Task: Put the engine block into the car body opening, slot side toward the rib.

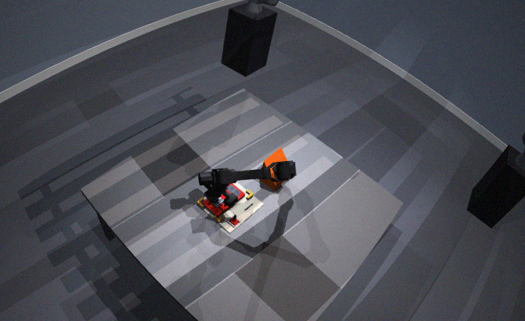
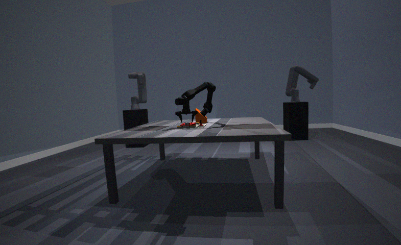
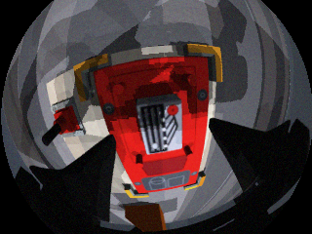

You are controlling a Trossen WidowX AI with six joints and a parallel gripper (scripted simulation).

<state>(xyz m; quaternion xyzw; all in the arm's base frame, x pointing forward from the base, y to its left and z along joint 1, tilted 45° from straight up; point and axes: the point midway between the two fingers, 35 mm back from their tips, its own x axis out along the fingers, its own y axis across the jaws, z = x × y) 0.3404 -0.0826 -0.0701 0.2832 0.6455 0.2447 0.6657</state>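
The grey engine block [image 3: 161,122] [image 1: 220,200] sits in the middle of the red car body [image 3: 122,93] [image 1: 210,207]. Its dark slots are on the left in the wrist view and a red round mark is at its upper right. How deep it sits, and the rib, cannot be made out. The car body lies on a cream base plate [image 3: 97,128] [image 1: 257,204]. My gripper [image 3: 163,131] [image 2: 186,122] is open and empty, its fingers spread wide on either side of the block, with visible gaps to it in the wrist view.
Yellow corner brackets [image 3: 210,50] [image 1: 249,194] stand around the car body. A red piece with a black handle [image 3: 66,120] [image 1: 234,221] stands on the plate beside it. An orange block [image 1: 279,156] [image 2: 200,117] is at the arm's base.
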